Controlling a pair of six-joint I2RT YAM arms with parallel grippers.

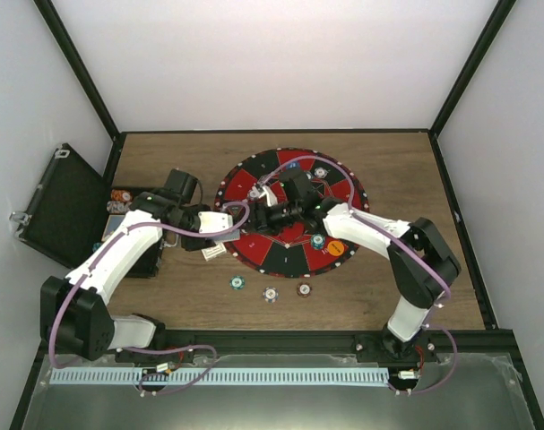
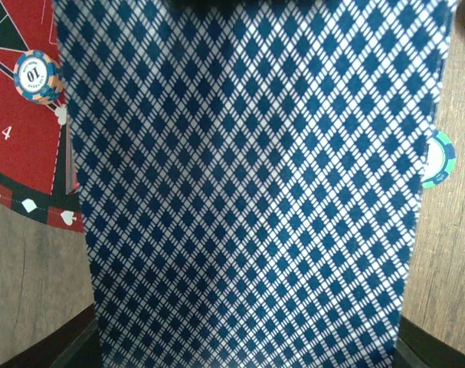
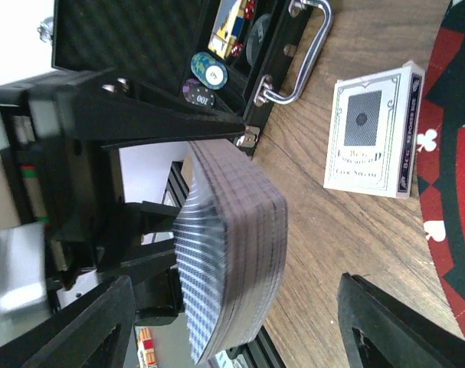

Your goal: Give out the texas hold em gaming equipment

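My left gripper is shut on a deck of playing cards and holds it on edge above the wood, just left of the mat. In the left wrist view the deck's blue diamond-patterned back fills the frame and the fingers show at both bottom corners. My right gripper faces it, open, one finger on each side of the deck, with a clear gap to the right finger. Poker chips lie on the table and on the mat, next to an orange button disc.
The round red-and-black mat lies mid-table under the right arm. The open black case stands at the left edge, with chips in it. A card box lies on the wood between case and mat.
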